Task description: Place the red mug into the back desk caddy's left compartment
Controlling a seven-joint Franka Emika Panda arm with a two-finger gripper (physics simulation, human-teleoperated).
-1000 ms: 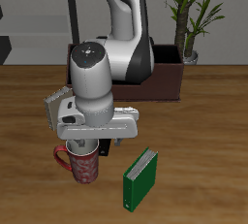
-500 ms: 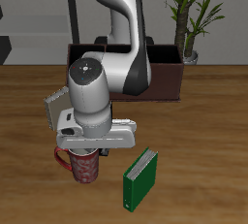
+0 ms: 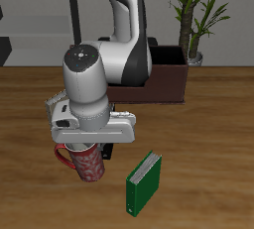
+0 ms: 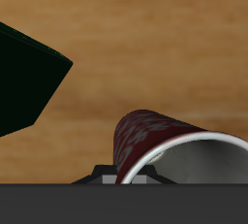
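Now the red speckled mug with the pale grey inside [image 3: 86,161] hangs tilted under the gripper [image 3: 87,150], its base swung out to the right, toward the green book's side, where a second ago it stood upright on the brown wooden surface [image 3: 198,154]. The arm's wrist has risen and drawn back a little since then, and the mug has come with it. That suggests the mug has been lifted clear of the surface, though the exterior view does not show the gap beneath it plainly.

From the wrist view the mug [image 4: 165,147] lies almost on its side against the wood grain, its grey rim right at the gripper, so the gripper is clamped on the mug at the rim; the fingertips themselves show at the bottom edge of the view. The slant hints the hold is loose enough to let the mug swing.

The long dark brown desk caddy [image 3: 164,79] stands well back on the surface, mostly behind the arm, and its left compartment cannot be made out from here. The upright green book [image 3: 144,183] stands just beside the mug, nearer the front edge. A potted plant [image 3: 194,20] rises beyond the caddy.

By my judgement the pick is done and the carry to the caddy lies ahead; the tilt may make lowering the mug into the bay awkward.
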